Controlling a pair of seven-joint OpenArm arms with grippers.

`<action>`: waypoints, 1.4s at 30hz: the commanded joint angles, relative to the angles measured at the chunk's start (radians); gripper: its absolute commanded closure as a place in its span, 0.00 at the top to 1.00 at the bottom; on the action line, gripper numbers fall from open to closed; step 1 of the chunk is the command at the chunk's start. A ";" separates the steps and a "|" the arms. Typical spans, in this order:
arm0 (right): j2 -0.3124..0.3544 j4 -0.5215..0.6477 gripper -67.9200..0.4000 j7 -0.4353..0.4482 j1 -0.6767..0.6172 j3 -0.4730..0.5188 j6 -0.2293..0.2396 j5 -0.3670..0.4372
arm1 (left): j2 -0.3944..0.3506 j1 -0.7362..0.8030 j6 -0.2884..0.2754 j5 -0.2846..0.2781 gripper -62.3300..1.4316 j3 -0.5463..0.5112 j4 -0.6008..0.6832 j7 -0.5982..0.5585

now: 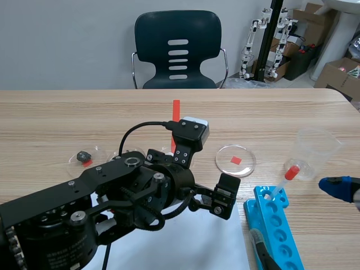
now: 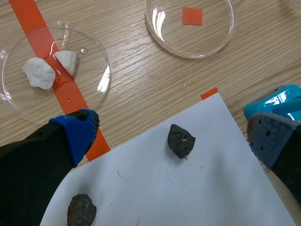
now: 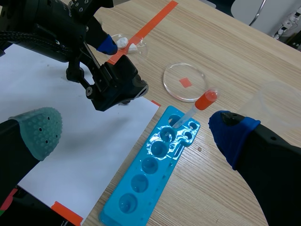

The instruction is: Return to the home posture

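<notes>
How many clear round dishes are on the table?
3. The dish with a dark stone lies at the scene's left; the dish with white lumps in the middle; the empty dish toward the right, near the blue rack. The left arm may hide others.

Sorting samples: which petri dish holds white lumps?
The dish on the orange tape line holds white lumps; a second dish holds a dark stone, the third dish nothing.

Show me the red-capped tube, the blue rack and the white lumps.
red-capped tube (image 3: 191,112): right wrist view, clear mid body.
blue rack (image 3: 149,165): right wrist view, its middle well.
white lumps (image 2: 38,73): left wrist view, larger lump.
</notes>
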 commanded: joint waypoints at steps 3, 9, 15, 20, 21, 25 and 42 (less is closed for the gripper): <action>0.008 0.002 1.00 0.015 -0.002 0.003 -0.004 0.010 | 0.007 -0.006 -0.005 0.002 1.00 -0.005 0.006 -0.007; 0.008 0.002 1.00 0.015 -0.002 0.003 -0.004 0.010 | 0.007 -0.006 -0.005 0.002 1.00 -0.005 0.006 -0.007; 0.008 0.002 1.00 0.015 -0.002 0.003 -0.004 0.010 | 0.008 -0.006 -0.005 0.002 1.00 -0.005 0.006 -0.007; 0.008 0.002 1.00 0.015 -0.002 0.003 -0.004 0.010 | 0.007 -0.006 -0.005 0.022 1.00 -0.005 0.006 -0.007; 0.008 0.002 1.00 0.015 -0.002 0.003 -0.004 0.010 | 0.007 -0.006 -0.005 0.037 1.00 -0.005 0.006 -0.007; 0.008 0.002 1.00 0.015 -0.002 0.003 -0.004 0.010 | 0.004 -0.006 -0.005 0.074 1.00 -0.005 0.006 -0.008; 0.008 0.002 1.00 0.015 -0.002 0.003 -0.004 0.010 | -0.240 0.280 -0.298 0.079 1.00 -0.117 0.327 -0.348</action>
